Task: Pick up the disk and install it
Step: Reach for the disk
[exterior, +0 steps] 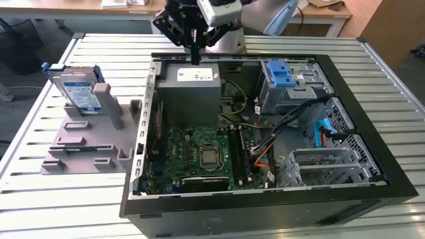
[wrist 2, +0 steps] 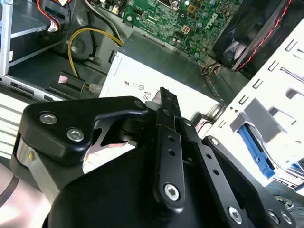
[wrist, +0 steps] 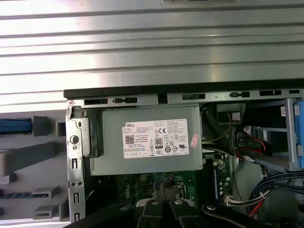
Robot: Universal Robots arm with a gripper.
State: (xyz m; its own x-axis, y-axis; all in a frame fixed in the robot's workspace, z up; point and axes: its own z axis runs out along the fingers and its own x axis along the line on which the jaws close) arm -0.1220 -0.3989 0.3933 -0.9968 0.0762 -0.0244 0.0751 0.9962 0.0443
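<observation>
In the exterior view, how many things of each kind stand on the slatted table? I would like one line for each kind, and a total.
Computer case, open on its side: 1
Grey holder: 1
Disk, upright in the holder: 1
Total: 3

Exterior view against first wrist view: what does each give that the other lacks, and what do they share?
Exterior view: the disk upright in the grey fixture, label showing; the processor socket; the case's front wall. First wrist view: the case's back rim from straight above, and red and black wires beside the grey metal box. Both: box, fixture, motherboard, slatted table, and the gripper above the box.
</observation>
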